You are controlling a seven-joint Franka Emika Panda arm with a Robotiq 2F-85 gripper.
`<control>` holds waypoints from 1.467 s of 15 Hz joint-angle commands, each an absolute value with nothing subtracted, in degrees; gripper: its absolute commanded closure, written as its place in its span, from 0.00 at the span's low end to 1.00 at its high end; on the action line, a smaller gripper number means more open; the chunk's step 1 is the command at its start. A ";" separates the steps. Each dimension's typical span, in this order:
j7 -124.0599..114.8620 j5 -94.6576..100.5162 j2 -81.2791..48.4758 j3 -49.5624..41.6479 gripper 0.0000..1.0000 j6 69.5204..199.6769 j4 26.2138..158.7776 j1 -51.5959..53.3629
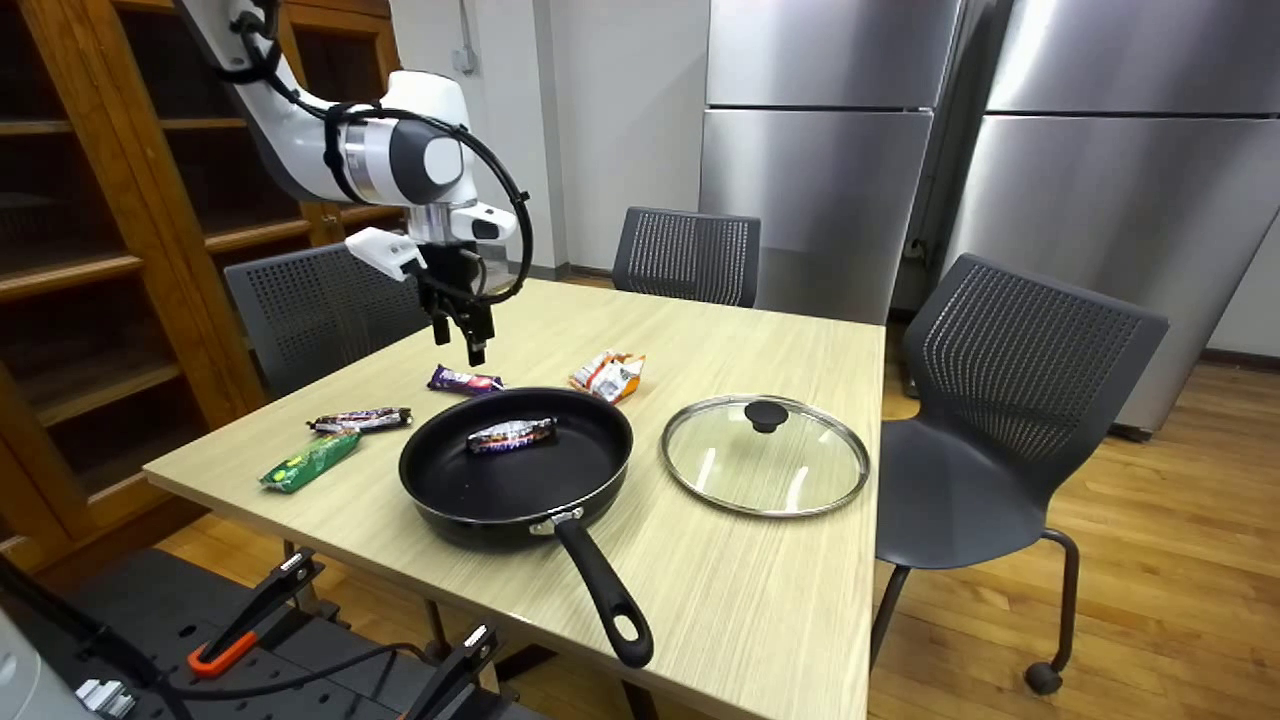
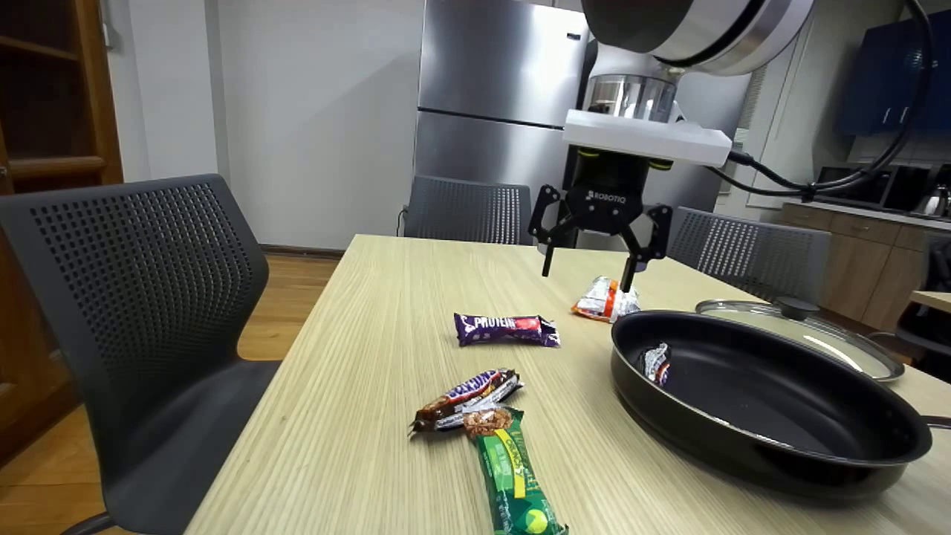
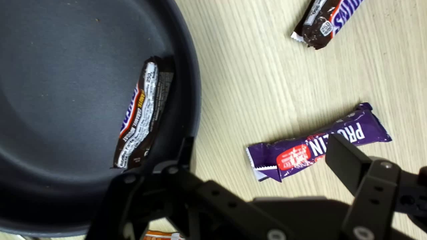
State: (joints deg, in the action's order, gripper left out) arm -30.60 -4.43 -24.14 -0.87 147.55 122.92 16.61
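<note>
One purple bar (image 2: 505,330) lies on the desk (image 2: 356,386) near the pan (image 2: 743,456), below the spread, empty gripper (image 2: 586,281); it looks light and firm, slick-wrapped, best pinched across its middle.

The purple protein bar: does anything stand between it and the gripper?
Nothing visible stands between the open gripper and the purple protein bar. The black pan stands beside the bar, with a gap between them.
</note>
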 commanded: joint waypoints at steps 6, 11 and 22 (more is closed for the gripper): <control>-41.96 -6.09 -27.07 0.10 0.00 145.05 116.13 17.75; -48.42 -6.77 -30.90 0.90 0.00 145.16 111.82 18.83; -56.08 -10.43 -39.96 2.20 0.00 144.94 102.66 19.07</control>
